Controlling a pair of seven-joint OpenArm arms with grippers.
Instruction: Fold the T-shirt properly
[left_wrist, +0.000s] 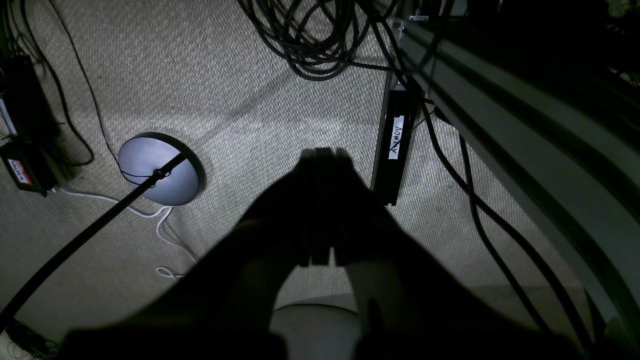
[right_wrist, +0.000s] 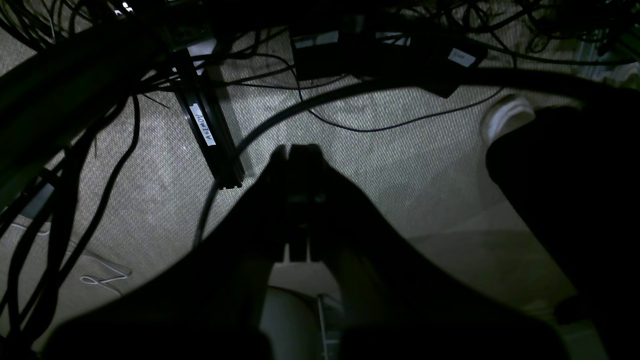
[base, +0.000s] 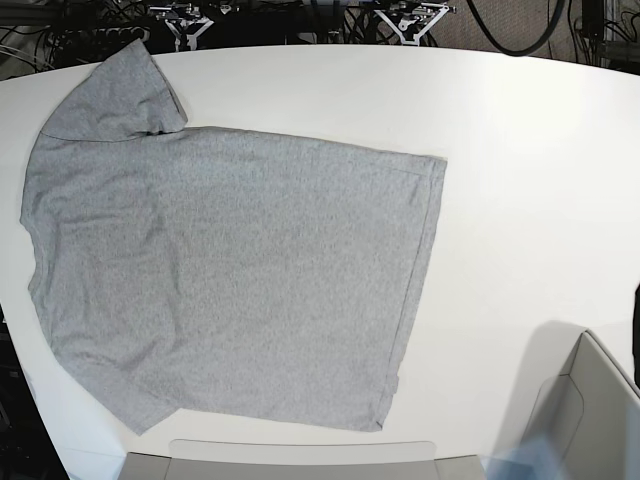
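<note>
shirt (base: 230, 280) position: flat on the table (base: 520, 160), plain side up, toward base view's left.
shirt axis: runs left-right; hem points right, neck end left.
my left gripper (left_wrist: 322, 155): jaws closed, empty, hanging over floor.
my right gripper (right_wrist: 295, 150): same.
nearer arm: my right, I judge.

The left tool (left_wrist: 322, 155) points downward, a dark silhouette in its wrist view, its two fingers pressed together with no gap and nothing between them. The right tool (right_wrist: 295, 150) hangs the same way, fingers closed flat against each other and empty. Both arms appear at the top edge of the base view.
</note>
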